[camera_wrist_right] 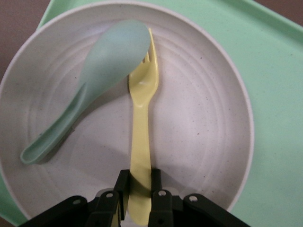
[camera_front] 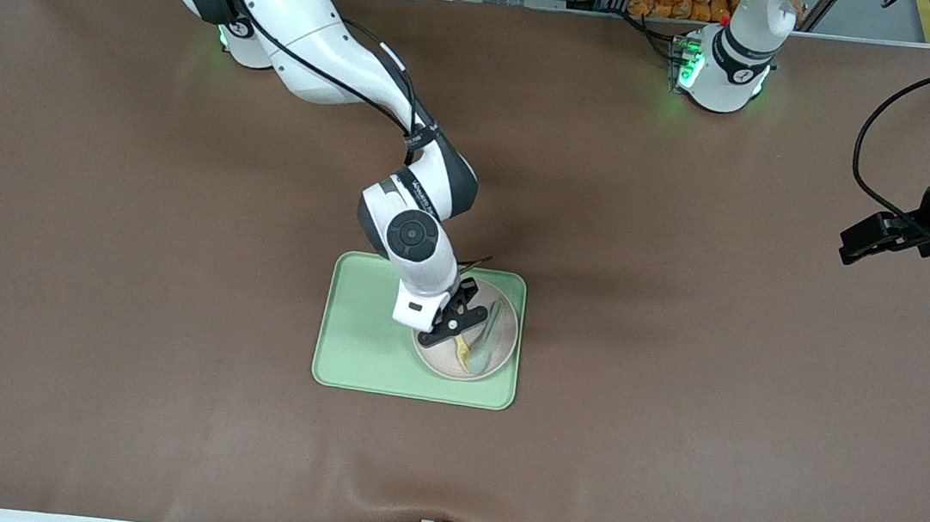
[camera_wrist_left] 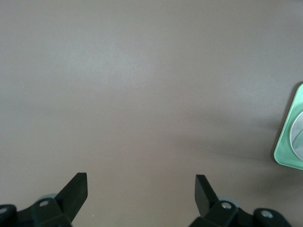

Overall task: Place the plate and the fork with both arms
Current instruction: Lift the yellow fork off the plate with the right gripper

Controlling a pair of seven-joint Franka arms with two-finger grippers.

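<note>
Two arms share this table [camera_front: 85, 256], but I have only one working: the right arm reaches out from its base to the green tray [camera_front: 361, 345] in the middle, while the left arm waits up at its own end. Under my right gripper [camera_front: 458, 323] the tray carries the plate [camera_front: 498, 360], set toward the left arm's end of it, and the plate holds both utensils. Beside the gripper's line lies the grey-green spoon [camera_wrist_right: 94, 99], its bowl overlapping the fork's tines. My right gripper is pinched narrow on the handle of the fork [camera_wrist_right: 141, 123], the tines pointing away from it, a grip low on the handle that I judge suits lifting it clear of the spoon. My left gripper [camera_wrist_left: 141, 189] hangs spread wide over bare table, the tray's corner well off to one side.
</note>
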